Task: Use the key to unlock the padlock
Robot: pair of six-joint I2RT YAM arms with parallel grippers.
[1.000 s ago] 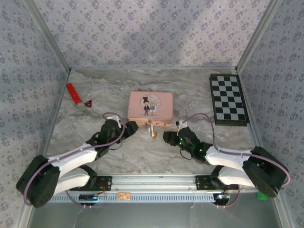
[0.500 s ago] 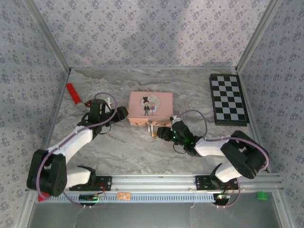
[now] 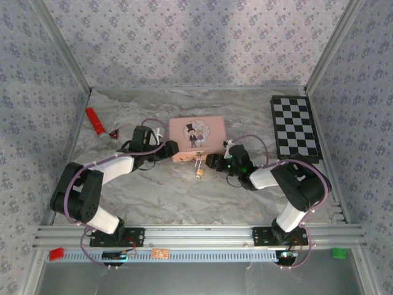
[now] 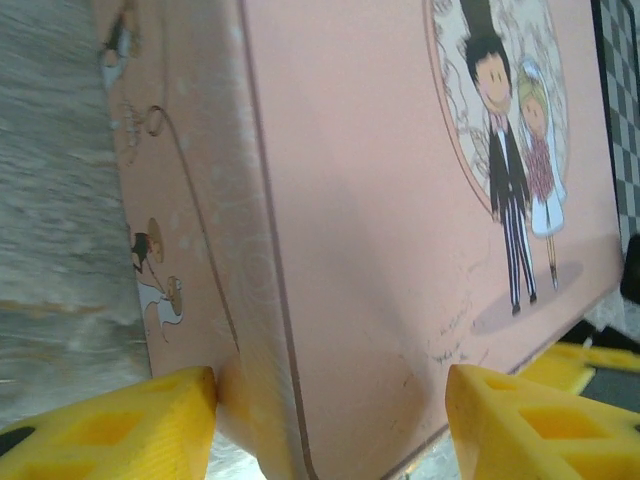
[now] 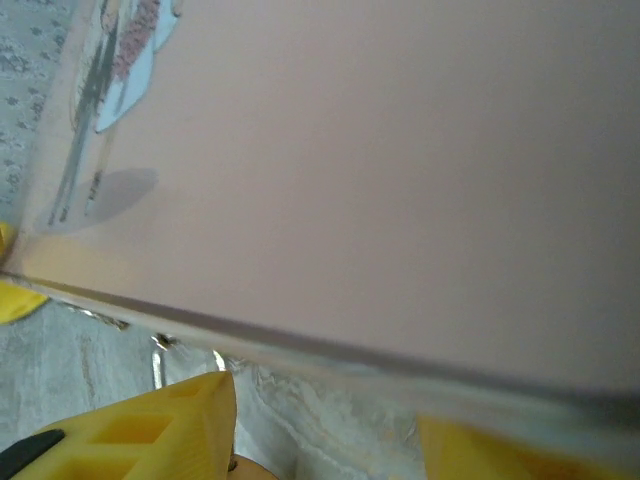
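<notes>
Top view: one pink tin (image 3: 196, 136), and one padlock (image 3: 199, 174) on the table (image 3: 153, 196) just before the tin's front wall; left gripper (image 3: 172, 149) and right gripper (image 3: 213, 161) sit at its front corners. Left wrist: yellow fingers (image 4: 120, 420) spread, straddling the tin's cropped corner, one against its wall. Right wrist: fingers (image 5: 140, 430) spread beneath the blurred tin edge, contact unclear.

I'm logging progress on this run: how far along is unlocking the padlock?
Done: nothing visible; the padlock hangs at the front of the pink tin. In hand: the left gripper and right gripper sit at the tin's near corners, jaws apart astride its edges. Left: the key, which I cannot make out, must go in and turn.
</notes>
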